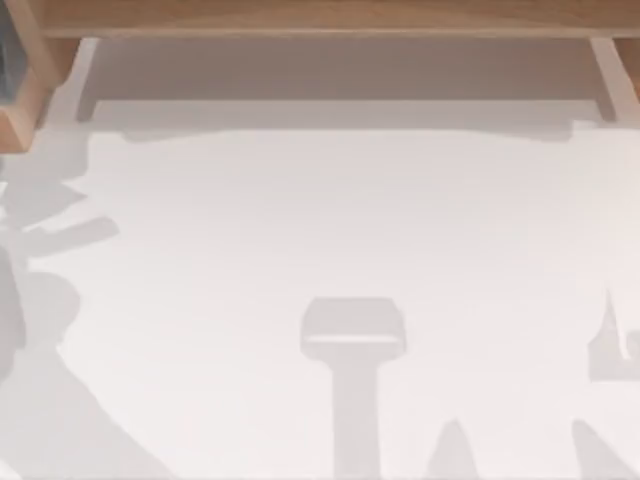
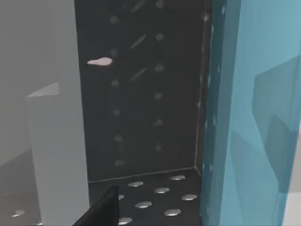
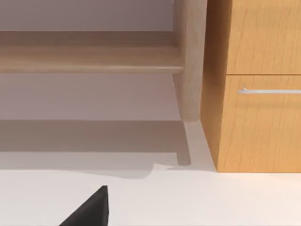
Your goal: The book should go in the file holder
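— Hunting for the book, where is it?
— Likely the book (image 1: 6, 55) is that dark sliver at ten o'clock, against the file holder (image 1: 25, 105), whose upright boards would keep it standing.
— And the grippers?
— Left gripper (image 2: 101, 212) faces a dark perforated panel (image 2: 141, 94); right gripper (image 3: 89, 209) idles near the cabinet (image 3: 254, 117). Spread or closed — cannot tell.

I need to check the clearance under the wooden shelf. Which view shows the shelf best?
The right wrist view: it shows the shelf board side-on, one leg and the gap beneath. The top view gives just the board from above and two legs. The left wrist view faces a dark perforated panel.
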`<state>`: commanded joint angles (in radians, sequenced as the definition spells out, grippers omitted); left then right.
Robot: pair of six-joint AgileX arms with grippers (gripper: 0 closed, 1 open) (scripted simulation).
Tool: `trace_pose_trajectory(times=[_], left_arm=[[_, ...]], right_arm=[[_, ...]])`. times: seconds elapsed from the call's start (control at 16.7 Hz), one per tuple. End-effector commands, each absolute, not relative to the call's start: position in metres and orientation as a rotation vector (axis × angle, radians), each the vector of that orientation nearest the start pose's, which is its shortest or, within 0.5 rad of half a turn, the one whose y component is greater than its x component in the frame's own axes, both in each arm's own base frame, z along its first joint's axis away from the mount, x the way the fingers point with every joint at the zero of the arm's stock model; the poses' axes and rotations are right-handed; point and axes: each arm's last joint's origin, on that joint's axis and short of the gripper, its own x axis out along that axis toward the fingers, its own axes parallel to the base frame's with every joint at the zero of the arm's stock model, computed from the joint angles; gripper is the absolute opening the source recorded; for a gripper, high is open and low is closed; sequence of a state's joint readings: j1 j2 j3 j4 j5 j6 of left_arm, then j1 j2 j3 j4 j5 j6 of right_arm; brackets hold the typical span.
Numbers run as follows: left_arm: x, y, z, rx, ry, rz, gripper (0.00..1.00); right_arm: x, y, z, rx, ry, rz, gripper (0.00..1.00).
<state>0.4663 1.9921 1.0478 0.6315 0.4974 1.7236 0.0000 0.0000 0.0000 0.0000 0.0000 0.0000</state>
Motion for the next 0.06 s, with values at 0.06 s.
trace_pose_trajectory(times=[0.06], left_arm=[[0.3772,0.177,0.1477,1.556,0.187,-0.236,1.0]], right_arm=[[0.1057,-0.0012,0.16,0.0,0.0,0.0,1.0]])
